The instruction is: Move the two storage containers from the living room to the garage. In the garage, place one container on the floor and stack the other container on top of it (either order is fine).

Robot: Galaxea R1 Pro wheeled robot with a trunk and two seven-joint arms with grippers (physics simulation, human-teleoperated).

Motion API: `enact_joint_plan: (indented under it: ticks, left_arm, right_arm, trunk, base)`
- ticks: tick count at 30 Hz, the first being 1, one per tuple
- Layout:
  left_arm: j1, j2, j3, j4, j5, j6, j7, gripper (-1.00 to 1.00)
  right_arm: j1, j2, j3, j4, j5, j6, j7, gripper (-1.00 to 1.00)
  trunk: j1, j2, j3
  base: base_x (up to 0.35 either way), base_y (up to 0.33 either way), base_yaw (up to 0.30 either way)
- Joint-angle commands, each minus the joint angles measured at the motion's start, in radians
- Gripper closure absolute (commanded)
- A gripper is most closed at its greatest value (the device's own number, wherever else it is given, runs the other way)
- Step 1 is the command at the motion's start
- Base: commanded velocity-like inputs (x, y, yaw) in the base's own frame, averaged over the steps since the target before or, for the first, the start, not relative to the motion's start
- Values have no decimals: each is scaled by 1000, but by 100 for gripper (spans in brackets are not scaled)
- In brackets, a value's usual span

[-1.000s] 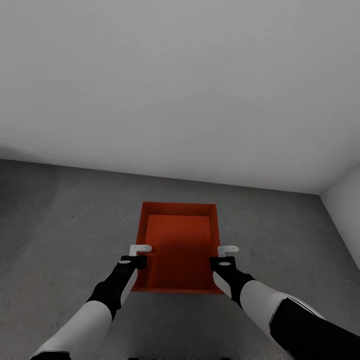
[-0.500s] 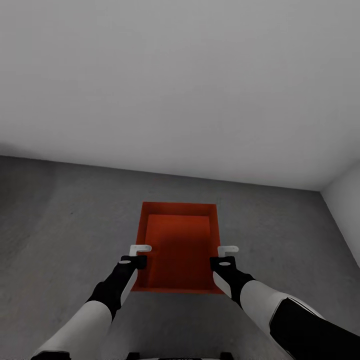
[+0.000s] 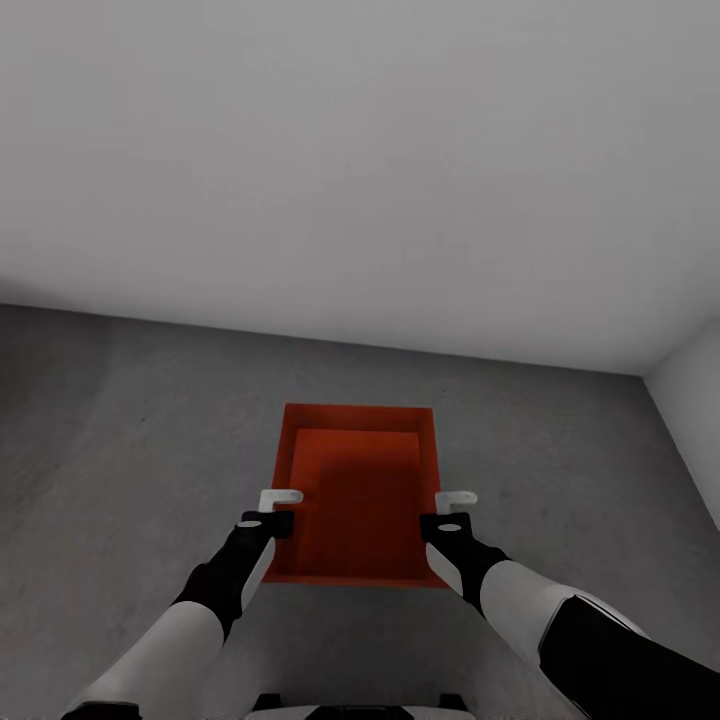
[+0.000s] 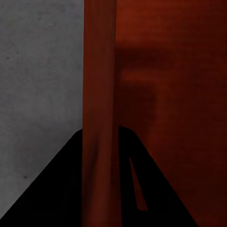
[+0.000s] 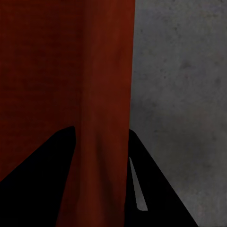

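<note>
One orange-red storage container point(image 3: 355, 500) is in front of me over the garage's dark grey concrete floor point(image 3: 120, 450), its open top facing up. My left gripper point(image 3: 282, 497) is shut on its left wall and my right gripper point(image 3: 456, 497) is shut on its right wall. In the left wrist view the container's wall point(image 4: 99, 94) runs between the dark fingers point(image 4: 56, 189). The right wrist view shows the other wall point(image 5: 106, 94) clamped the same way, with floor point(image 5: 179, 94) beside it. Whether the container rests on the floor or hangs just above it, I cannot tell.
A plain white wall point(image 3: 360, 150) stands just beyond the container. A second white wall point(image 3: 690, 400) meets it in a corner at the right. Bare concrete lies to the left and right of the container.
The picture has shifted slightly: the wall's foot sits a little higher and part of my base shows at the bottom edge. Arms and container keep the same pose.
</note>
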State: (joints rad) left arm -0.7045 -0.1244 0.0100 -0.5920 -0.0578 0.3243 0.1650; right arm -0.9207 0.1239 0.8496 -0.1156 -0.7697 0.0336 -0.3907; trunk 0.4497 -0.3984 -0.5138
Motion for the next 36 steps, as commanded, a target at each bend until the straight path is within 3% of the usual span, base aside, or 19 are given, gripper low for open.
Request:
enact_joint_plan:
  ticks: [1,36]
  left_arm:
    - [0,-18,4,0,-11,33,2,100]
    - [0,-20,4,-3,-10,35,-2,100]
  right_arm:
    - [-1,1,5,-10,22,-1,-13,100]
    - [-1,-1,5,-10,21,-1,-13,100]
  trunk:
    - [0,-2,-3]
    - [0,-2,-12]
  base:
    - [0,0,0]
    - [0,0,0]
